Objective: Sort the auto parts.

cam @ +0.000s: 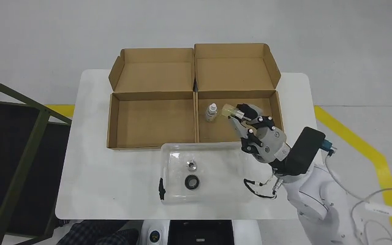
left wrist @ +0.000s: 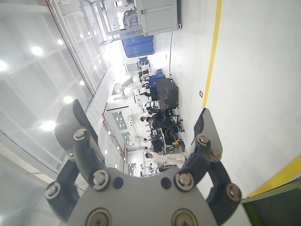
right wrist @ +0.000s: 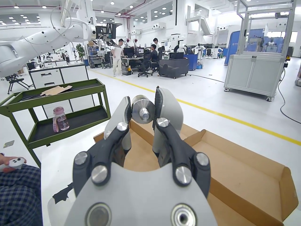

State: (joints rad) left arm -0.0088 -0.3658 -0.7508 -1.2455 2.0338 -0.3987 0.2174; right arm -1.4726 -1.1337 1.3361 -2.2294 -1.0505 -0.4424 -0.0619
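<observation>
In the top view, right of centre, we see the right gripper (cam: 236,113) holding a metal cylinder (cam: 229,109) over the right cardboard box (cam: 215,131), near a small bottle-shaped part (cam: 211,111). In the left wrist view, the left gripper (left wrist: 141,109) has its jaws apart and empty. In the right wrist view the jaws are clamped on the cylinder's sides, so we should lower it inside the walls and release gently, since it may roll.

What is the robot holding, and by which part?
The right end effector holds a small metal cylinder, pinched across its round side. The left end effector is open and empty.
</observation>
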